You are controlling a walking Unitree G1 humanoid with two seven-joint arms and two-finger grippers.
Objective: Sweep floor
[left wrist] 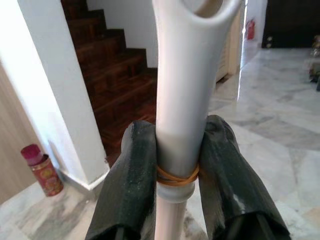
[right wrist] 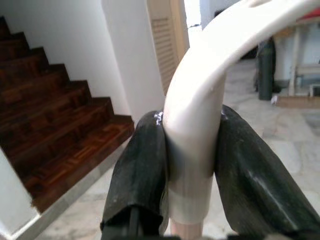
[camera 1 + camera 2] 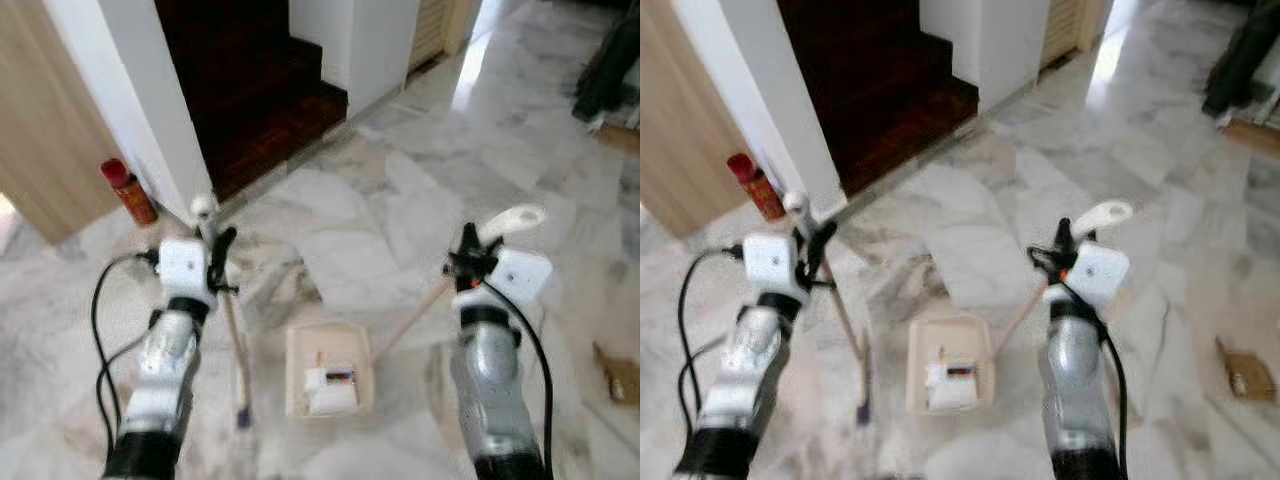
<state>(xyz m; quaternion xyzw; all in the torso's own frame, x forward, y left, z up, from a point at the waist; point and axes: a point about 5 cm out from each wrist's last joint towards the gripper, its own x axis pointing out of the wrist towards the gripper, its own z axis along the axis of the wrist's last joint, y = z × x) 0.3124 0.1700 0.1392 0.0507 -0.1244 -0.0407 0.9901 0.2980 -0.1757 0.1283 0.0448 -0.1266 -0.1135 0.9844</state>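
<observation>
The left pincer (image 3: 222,252) is clamped on the white handle top of the broom (image 3: 236,345), whose stick slants down to the marble floor (image 3: 400,200); the right pincer (image 3: 468,250) is clamped on the dustpan handle (image 3: 510,220). The beige dustpan (image 3: 330,370) lies on the floor between both arms, holding scraps. In the left wrist view, 2 black fingers (image 1: 131,190) squeeze the white grip. In the right wrist view, the fingers (image 2: 137,175) pinch the curved cream handle.

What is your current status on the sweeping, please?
Left gripper shut on broom handle. Right gripper shut on dustpan handle. Dustpan on marble floor, scraps inside. Red can by wall, off the path.
</observation>
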